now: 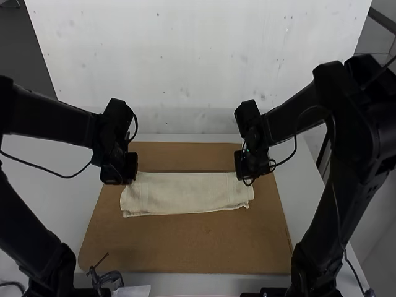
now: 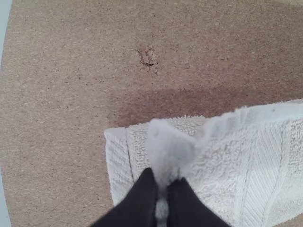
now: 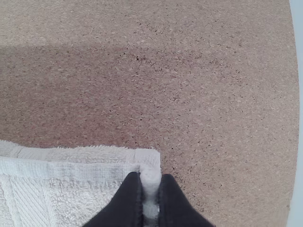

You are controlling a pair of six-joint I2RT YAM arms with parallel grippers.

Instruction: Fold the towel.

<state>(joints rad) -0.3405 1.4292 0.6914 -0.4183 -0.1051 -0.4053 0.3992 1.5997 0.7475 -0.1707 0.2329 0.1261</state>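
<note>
High view: left gripper (image 1: 129,178) and right gripper (image 1: 247,176), closed, pinch the towel (image 1: 185,193).

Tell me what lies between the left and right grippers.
The towel, a long pale strip, stretches from the left gripper to the right gripper over the brown board; the high view shows this.

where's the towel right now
In the high view, the towel lies across the brown board's middle, held by the left gripper at its left end and the right gripper at its right.
</note>
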